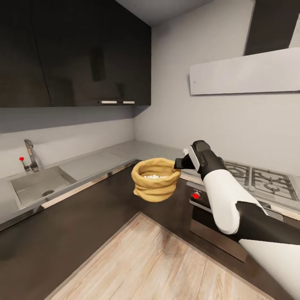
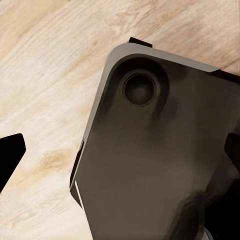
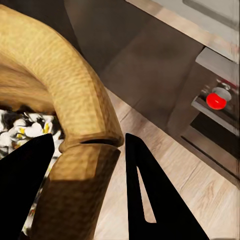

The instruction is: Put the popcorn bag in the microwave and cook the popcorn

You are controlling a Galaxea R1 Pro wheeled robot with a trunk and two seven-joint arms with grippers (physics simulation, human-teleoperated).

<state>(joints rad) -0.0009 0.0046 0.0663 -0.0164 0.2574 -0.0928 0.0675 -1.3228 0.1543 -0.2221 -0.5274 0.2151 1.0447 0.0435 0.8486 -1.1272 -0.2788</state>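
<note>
The tan popcorn bag [image 1: 155, 179] hangs in the air over the floor, in front of the counter's corner. White popped kernels show inside it [image 3: 22, 127]. My right gripper [image 1: 180, 163] is shut on the bag's rolled rim, one dark finger inside [image 3: 27, 185] and one outside [image 3: 150, 190]. The grey countertop [image 1: 96, 160] runs along the wall behind the bag. In the left wrist view my left gripper [image 2: 120, 155] is open over the robot's dark base, its fingertips at the picture's two side edges. The microwave is out of view.
A sink [image 1: 37, 185] with a faucet [image 1: 30, 156] is set in the countertop at left. A gas hob [image 1: 258, 179] lies at right above a dark oven with a red knob [image 1: 196, 195]. Dark wall cabinets [image 1: 75, 54] and a range hood [image 1: 246, 75] hang above. Wooden floor [image 1: 158, 262] lies below.
</note>
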